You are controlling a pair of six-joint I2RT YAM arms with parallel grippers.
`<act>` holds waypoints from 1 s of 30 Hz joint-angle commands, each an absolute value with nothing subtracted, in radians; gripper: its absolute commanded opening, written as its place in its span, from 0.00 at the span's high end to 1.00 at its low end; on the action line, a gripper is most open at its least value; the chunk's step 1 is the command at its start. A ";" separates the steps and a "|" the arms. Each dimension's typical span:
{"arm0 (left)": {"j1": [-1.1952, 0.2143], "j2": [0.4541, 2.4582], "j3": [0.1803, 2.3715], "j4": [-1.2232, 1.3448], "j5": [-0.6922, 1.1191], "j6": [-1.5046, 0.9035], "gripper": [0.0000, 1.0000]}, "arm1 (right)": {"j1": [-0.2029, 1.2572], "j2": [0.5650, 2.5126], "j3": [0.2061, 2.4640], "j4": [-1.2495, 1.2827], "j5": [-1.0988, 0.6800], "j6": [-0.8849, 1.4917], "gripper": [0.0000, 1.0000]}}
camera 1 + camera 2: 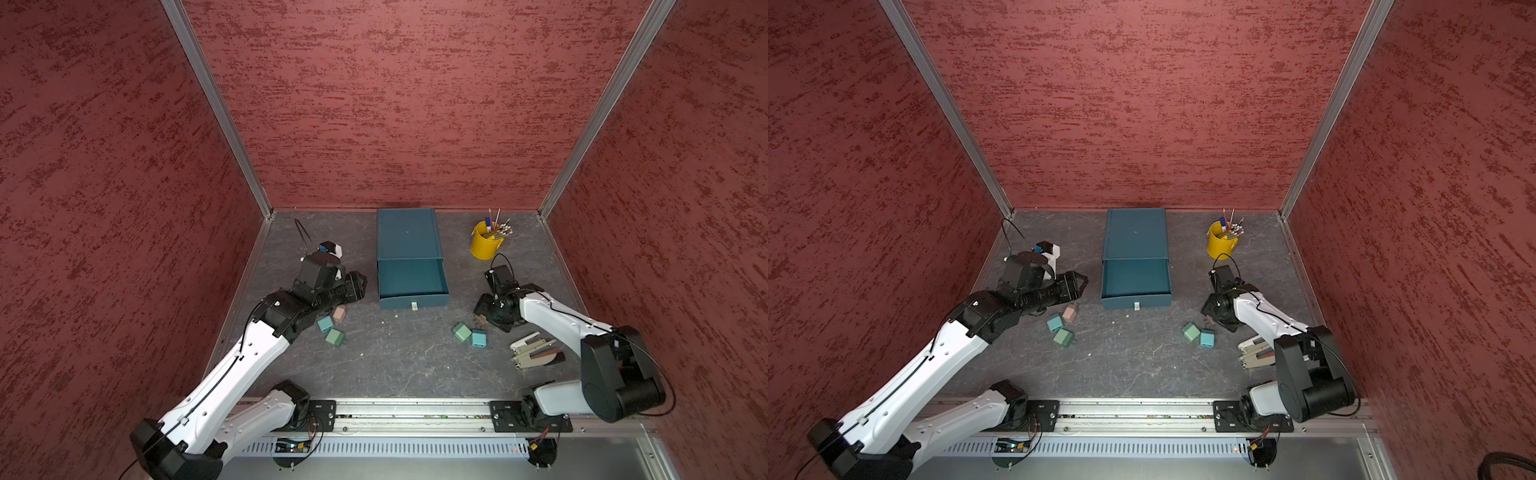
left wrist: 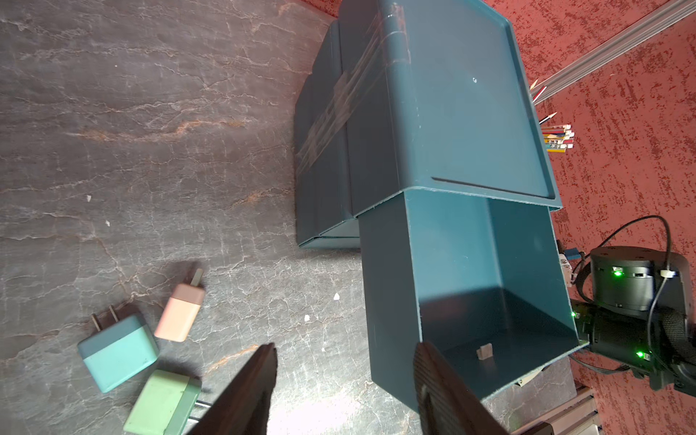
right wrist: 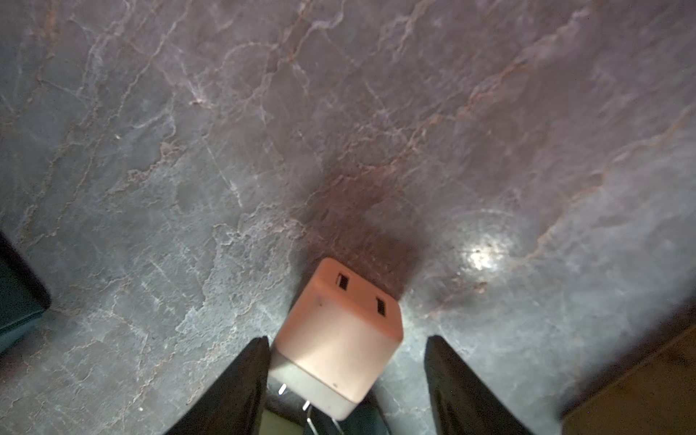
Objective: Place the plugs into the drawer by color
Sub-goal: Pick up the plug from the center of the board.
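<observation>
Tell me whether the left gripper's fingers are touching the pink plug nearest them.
Apart. The left wrist view shows bare table between the fingers and the pink plug.

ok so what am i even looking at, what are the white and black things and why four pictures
Those are two robot arms on a rail at the front of the table. Two pictures look down from overhead; the other two come from a camera on each wrist. On it stand a teal chest with its top drawer pulled out, a yellow bucket of pens, what look like staplers, and small plugs: a left group and a right group. The left tool, a two-fingered clamp, is open beside the drawer, holding nothing. The right tool is open around a pink plug.
</observation>
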State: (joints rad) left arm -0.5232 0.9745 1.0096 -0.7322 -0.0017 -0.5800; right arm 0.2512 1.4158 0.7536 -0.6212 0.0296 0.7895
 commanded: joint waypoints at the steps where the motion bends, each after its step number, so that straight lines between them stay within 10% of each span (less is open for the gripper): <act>1: -0.529 0.972 1.006 -0.702 0.006 -0.593 0.38 | 0.245 1.428 0.736 -0.591 0.026 0.819 0.33; 10: -0.529 1.004 1.051 -0.695 0.010 -0.586 0.31 | 0.240 1.451 0.716 -0.549 0.014 0.825 0.47; 18: -0.530 1.111 1.136 -0.638 0.022 -0.568 0.18 | 0.241 1.383 0.730 -0.607 0.055 0.785 0.84; 30: -0.430 1.299 1.281 -0.586 0.102 -0.502 0.18 | 0.389 0.982 1.052 -0.901 0.153 0.576 0.93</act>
